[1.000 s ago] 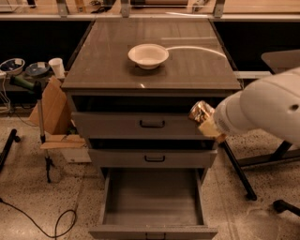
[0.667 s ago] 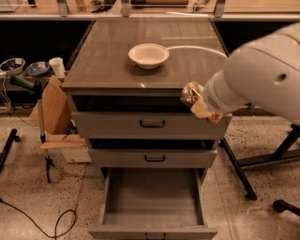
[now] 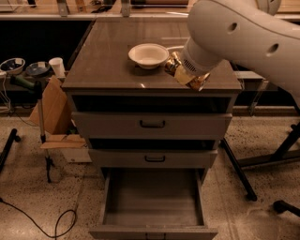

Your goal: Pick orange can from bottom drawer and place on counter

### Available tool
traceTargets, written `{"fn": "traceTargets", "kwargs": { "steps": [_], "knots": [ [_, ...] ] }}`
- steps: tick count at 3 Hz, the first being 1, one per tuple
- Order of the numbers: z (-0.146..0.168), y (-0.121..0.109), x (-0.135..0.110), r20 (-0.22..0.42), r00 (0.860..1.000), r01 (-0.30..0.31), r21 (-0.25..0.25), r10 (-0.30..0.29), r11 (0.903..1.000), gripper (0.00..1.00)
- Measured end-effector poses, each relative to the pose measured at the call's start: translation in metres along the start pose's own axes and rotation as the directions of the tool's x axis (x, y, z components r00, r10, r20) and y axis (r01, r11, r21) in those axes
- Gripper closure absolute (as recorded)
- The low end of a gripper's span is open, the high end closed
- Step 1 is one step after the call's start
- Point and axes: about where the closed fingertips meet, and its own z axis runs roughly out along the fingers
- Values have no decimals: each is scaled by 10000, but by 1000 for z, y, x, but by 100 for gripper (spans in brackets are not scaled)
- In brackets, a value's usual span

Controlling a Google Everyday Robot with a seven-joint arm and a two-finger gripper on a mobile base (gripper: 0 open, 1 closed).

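Nearest, at 6 o'clock: the bottom drawer (image 3: 152,201), pulled out, plain grey inside. Around it a speckled pale floor (image 3: 262,211), with a dark cable (image 3: 61,225) looping at 8 o'clock and a slanted dark stand leg (image 3: 236,171) at 4 o'clock, just beside the cabinet.

Above the open drawer, two shallower drawers (image 3: 152,158), each slightly ajar, each with a dark handle.

At 9 o'clock, leaning close to the cabinet's side, a cardboard box (image 3: 49,105); beyond it a white cup (image 3: 57,67) and a small dish (image 3: 12,65).

Then the counter (image 3: 108,61), glossy grey-brown, broad and flat. Over its front right part, at about 1 o'clock from the middle of the view, the gripper (image 3: 192,79), pinched on the orange can (image 3: 177,69) and holding it tilted, apparently just above the top; contact with the surface impossible to judge. Just left of the can, at 12 o'clock, a white bowl (image 3: 148,55) resting on the counter, near but apart from the can.

Reaching in from 2 o'clock, the bulky white arm (image 3: 243,37), covering the counter's far right corner.

Farthest, along 12 o'clock, a pale wooden bench (image 3: 47,11).
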Motion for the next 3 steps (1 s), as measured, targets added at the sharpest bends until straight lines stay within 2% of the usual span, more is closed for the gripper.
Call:
{"fn": "traceTargets", "kwargs": {
  "steps": [2, 3],
  "knots": [
    [48, -28, -41, 398, 9990, 221, -34, -220, 9997, 100],
    [75, -36, -53, 309, 9991, 298, -88, -295, 9995, 81]
  ]
}}
